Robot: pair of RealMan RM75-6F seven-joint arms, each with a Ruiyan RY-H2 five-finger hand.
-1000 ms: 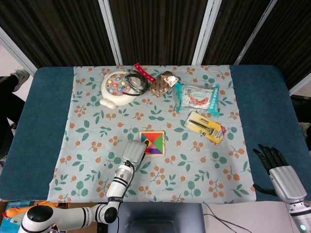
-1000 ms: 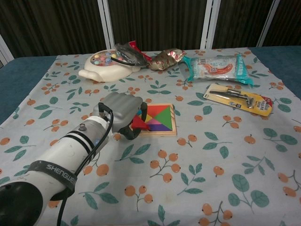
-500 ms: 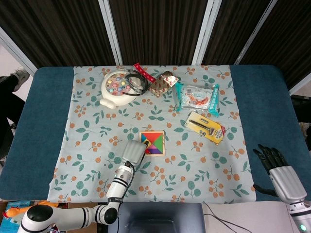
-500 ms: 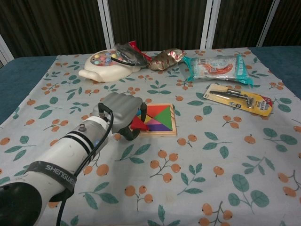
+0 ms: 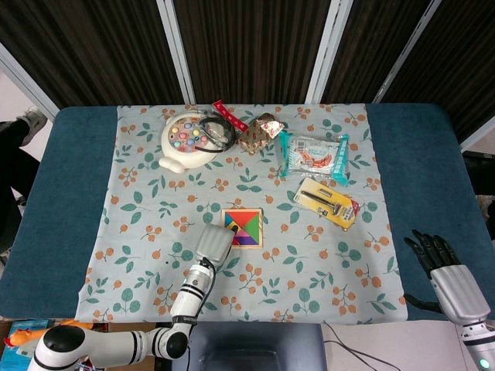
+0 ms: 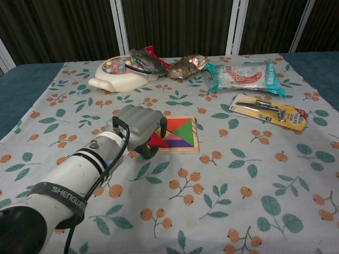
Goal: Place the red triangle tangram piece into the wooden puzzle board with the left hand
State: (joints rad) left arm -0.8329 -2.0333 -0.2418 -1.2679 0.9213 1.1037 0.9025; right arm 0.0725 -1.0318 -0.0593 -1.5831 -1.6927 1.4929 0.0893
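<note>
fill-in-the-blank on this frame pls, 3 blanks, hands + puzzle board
1. The red triangle piece is held by the robot's ____ hand.
2. That piece sits at the ____ edge of the wooden puzzle board in the chest view.
3. The right hand holds ____, fingers apart, over the blue table.

Missing words: left; left; nothing

The left hand (image 6: 139, 128) has a smooth, matt grey shell, like plastic. The puzzle board (image 6: 178, 136) shows a pale wood rim around flat, matt coloured pieces. Under both, the floral tablecloth (image 6: 249, 180) looks like soft, matt cloth. At 1 o'clock, a snack packet (image 6: 244, 75) shines as glossy film.
</note>
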